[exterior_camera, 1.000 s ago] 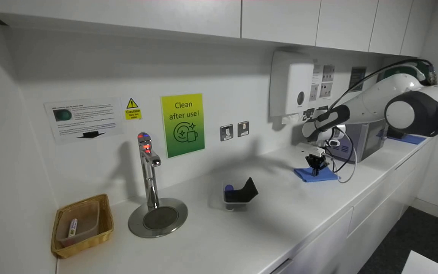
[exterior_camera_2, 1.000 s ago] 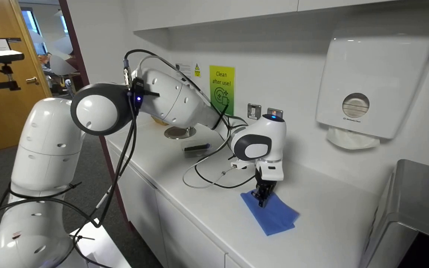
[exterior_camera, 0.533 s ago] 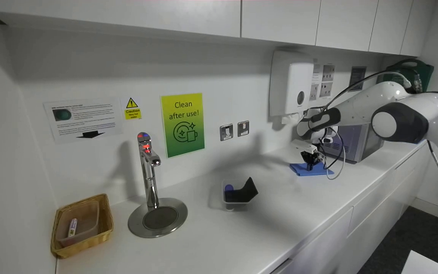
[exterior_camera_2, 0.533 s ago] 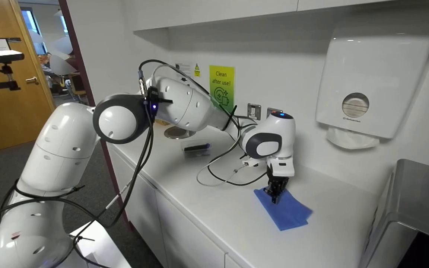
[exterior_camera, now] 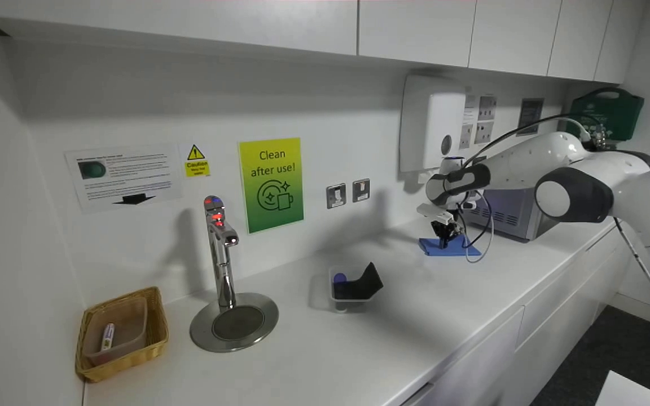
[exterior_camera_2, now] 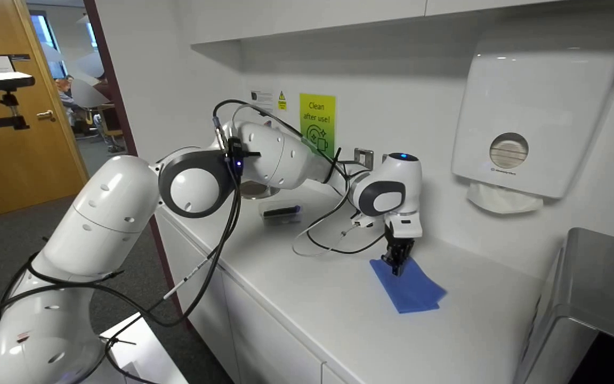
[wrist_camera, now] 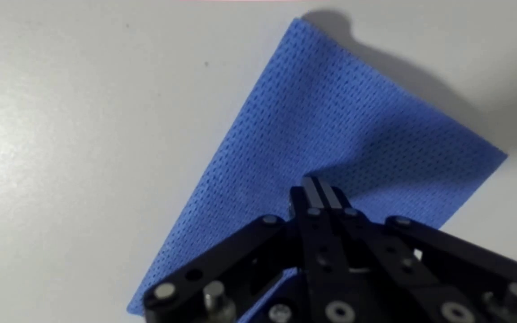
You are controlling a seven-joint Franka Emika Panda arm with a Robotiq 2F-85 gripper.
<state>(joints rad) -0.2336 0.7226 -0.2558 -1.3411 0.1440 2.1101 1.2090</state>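
The gripper [wrist_camera: 322,192] is resting, clenched on nothing, atop the cloth [wrist_camera: 272,148], which is lying folded on the counter [wrist_camera: 70,170]. Bearing too lightly, the gripper could be skating over the cloth; too heavily, rucking it. Nearby the microwave [exterior_camera_2: 595,272] is standing; the tub [exterior_camera_2: 283,220] is sitting farther off.

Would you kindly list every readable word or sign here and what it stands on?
"Clean after use!": yellow-green rectangular poster.
"!" and "Caution": small yellow warning sign; its smaller lines are blurred.
Too small or blurred: white paper notice, green handled case, brand on white wall-mounted towel dispenser, white labelled stick, grey printed wall sheets.
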